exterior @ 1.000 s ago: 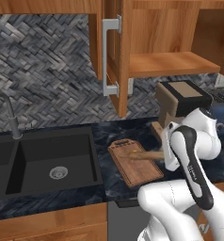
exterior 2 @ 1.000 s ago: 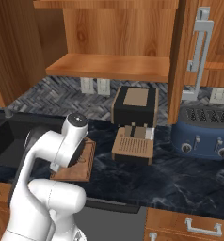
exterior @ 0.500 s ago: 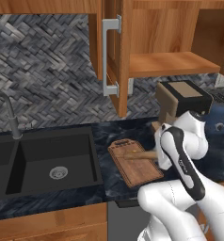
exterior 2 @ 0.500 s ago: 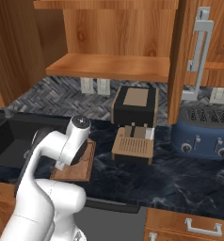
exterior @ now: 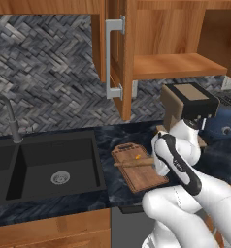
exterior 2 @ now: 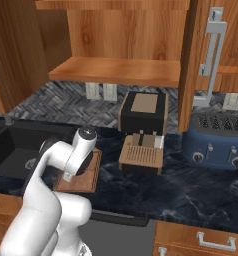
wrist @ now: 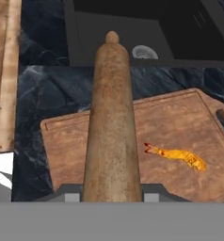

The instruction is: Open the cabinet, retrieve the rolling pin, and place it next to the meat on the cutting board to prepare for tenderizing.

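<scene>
Gripping the rolling pin (wrist: 111, 127) low over the cutting board (wrist: 180, 117) at frame centre, my gripper (wrist: 112, 194) keeps it left of the meat (wrist: 180, 157), avoiding crushing it.

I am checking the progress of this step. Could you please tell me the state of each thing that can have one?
cabinet: doors open, shelf bare.
rolling pin: held in the gripper, over the board beside the meat; cannot tell if it touches.
gripper: shut on the rolling pin.
meat: lying on the board.
cutting board: flat on the counter.
</scene>
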{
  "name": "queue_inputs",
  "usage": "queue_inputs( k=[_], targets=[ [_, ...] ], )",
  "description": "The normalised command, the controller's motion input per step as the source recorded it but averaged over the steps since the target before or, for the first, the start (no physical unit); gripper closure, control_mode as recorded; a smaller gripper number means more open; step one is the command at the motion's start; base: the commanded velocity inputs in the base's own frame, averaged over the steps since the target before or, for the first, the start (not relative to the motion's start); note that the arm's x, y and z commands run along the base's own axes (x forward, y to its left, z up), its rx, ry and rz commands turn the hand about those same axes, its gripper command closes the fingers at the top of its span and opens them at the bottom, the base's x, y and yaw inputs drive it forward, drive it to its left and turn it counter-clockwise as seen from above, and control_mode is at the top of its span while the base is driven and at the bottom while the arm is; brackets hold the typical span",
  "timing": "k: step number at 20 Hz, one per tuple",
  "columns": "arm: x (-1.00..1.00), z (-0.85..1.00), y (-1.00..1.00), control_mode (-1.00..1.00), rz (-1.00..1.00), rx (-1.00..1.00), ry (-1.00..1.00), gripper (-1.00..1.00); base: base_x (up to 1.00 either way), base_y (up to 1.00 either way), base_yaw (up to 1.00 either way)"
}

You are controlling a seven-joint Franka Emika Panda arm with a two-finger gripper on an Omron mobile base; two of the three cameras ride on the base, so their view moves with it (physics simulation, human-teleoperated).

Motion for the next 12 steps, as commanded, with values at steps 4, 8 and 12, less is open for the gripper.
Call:
queue_inputs(
  k=[4, 8, 12],
  targets=[
    [0.22, -0.34, 0.05, -1.0, 0.04, -0.02, 0.0, 1.0, 0.0, 0.0, 0.0],
    [0.23, -0.31, 0.02, -1.0, 0.04, -0.01, 0.0, 1.0, 0.0, 0.0, 0.0],
    [0.2, -0.35, 0.0, -1.0, 0.05, -0.01, 0.0, 1.0, 0.0, 0.0, 0.0]
  ],
)
